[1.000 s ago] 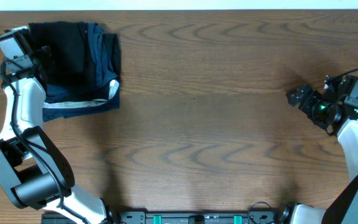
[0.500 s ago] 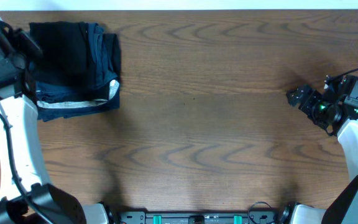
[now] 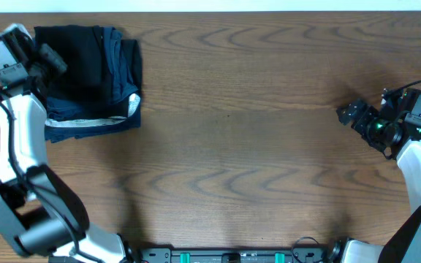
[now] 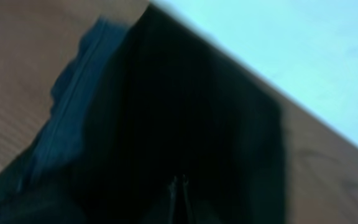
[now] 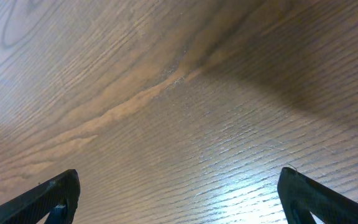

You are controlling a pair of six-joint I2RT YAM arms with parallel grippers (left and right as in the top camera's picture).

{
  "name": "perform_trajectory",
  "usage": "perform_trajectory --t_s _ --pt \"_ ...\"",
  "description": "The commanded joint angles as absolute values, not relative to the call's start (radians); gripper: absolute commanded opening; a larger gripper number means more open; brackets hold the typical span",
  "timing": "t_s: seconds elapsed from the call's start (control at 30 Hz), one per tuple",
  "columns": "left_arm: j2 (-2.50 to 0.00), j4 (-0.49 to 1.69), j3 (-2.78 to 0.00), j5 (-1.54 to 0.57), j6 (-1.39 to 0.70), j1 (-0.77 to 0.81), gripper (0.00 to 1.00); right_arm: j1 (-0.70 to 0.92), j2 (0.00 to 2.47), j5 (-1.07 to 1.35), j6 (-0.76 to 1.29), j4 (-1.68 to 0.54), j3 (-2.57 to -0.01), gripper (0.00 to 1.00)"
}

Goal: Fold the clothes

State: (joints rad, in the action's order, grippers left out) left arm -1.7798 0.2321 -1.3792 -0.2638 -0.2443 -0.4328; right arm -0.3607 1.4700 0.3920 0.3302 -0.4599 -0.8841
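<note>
left pincer (image 3: 52,58) snaps from wide to shut, black shirt (image 3: 86,62) right under its tips, though a hold is unclear; right pincer (image 3: 351,113) idles wide open.

Blurred, the black T-shirt (image 4: 185,112) fills the frame beyond the left gripper (image 4: 179,194) with its tips closed, dark blue garments (image 4: 73,109) alongside on the wooden table (image 4: 17,68).

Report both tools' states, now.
Left tool: shut, over the black T-shirt; whether it grips fabric cannot be told.
Right tool: open, holding nothing.
</note>
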Motion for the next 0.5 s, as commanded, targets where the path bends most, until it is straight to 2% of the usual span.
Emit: perform_trajectory --t_s 0.0,0.2,0.47 --pt "-1.857 0.248 -1.38 -0.276 -0.261 -0.471 0.06 -0.367 1.46 0.392 0.328 -0.461 -0.888 0.99" --pt "-1.923 0.249 -1.38 -0.321 -0.29 -0.525 0.06 -0.367 1.46 0.392 0.328 -0.461 -0.888 0.99" --pt "-1.792 0.172 -1.381 -0.468 -0.325 -0.522 0.06 -0.367 1.46 0.392 0.328 -0.461 -0.888 0.99"
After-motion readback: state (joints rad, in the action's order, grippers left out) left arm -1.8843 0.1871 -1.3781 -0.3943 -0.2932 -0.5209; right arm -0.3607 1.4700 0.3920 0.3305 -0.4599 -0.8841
